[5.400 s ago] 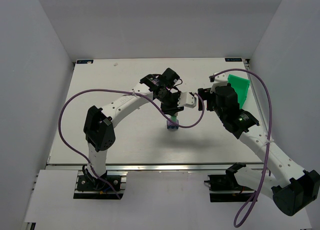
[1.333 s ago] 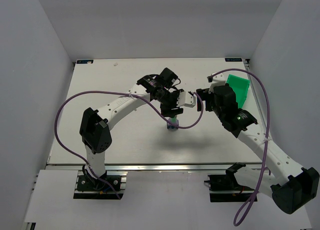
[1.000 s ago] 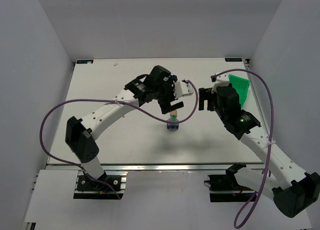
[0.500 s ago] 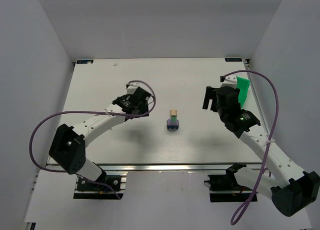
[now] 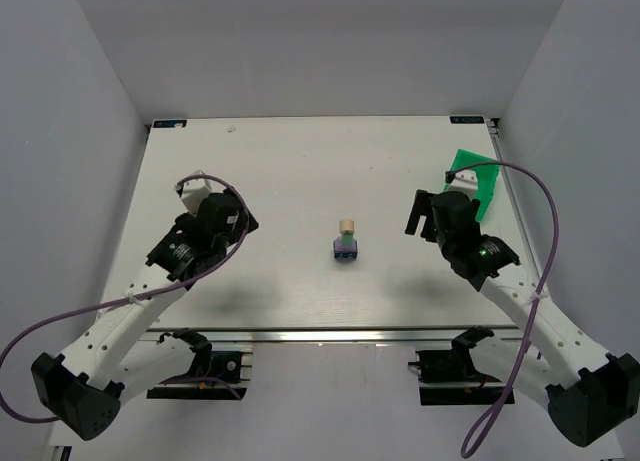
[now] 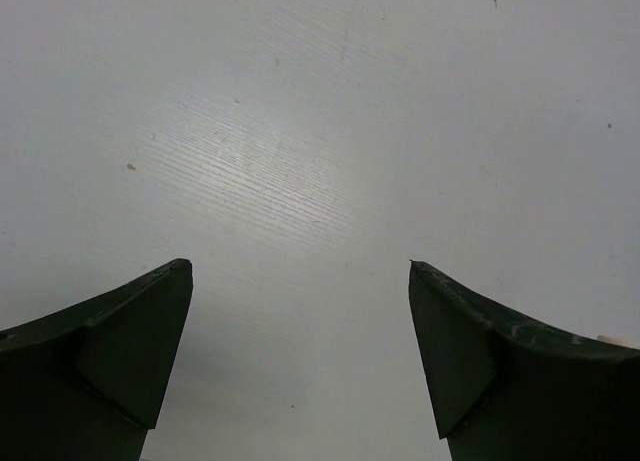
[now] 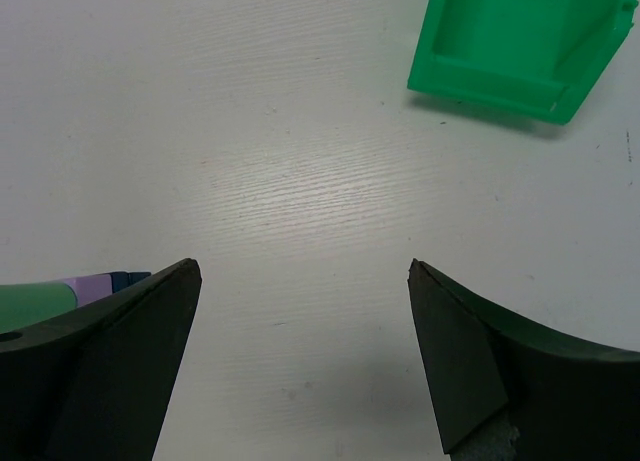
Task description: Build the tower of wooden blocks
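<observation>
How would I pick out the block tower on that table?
Look at the white table; near its middle stands the wood block tower. It is a small stack, cream on top, then mint green, lilac and dark blue, far smaller than the bright green bin near the right edge.

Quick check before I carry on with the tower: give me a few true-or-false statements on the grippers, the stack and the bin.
1. The left gripper and the right gripper are both open and empty. True.
2. The left gripper is clamped on the wood block tower. False: it is over bare table, well to the left of the tower and apart from it.
3. A cream block tops the tower. True.
4. The green bin sits at the table's left edge. False: it is by the far right corner.
</observation>
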You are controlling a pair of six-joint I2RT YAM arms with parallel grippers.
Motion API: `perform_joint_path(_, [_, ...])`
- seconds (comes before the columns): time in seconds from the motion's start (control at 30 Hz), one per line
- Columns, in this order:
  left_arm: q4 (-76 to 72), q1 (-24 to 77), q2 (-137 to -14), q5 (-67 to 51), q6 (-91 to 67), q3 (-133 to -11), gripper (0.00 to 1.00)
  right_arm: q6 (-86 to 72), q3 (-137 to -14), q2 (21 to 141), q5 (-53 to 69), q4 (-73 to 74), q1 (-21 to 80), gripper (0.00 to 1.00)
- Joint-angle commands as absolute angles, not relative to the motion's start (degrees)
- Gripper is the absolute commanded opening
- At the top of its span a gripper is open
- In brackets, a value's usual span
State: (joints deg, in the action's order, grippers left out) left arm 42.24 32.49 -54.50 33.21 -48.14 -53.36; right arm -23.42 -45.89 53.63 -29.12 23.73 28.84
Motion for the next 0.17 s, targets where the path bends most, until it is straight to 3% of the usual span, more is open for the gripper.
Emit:
perform_joint_path(0.0, [44.21, 32.34, -53.79, 34.98, -49.39, -54.32, 0.98, -25.31, -45.27, 52.47, -27.96, 20.31, 28.56, 0.9])
perform_joint_path(0.13, [44.82, 32.34, -52.03, 35.59, -49.13, -54.14, 0.98, -24.79, -46.05, 53.52, -28.12, 20.04, 28.56, 0.9])
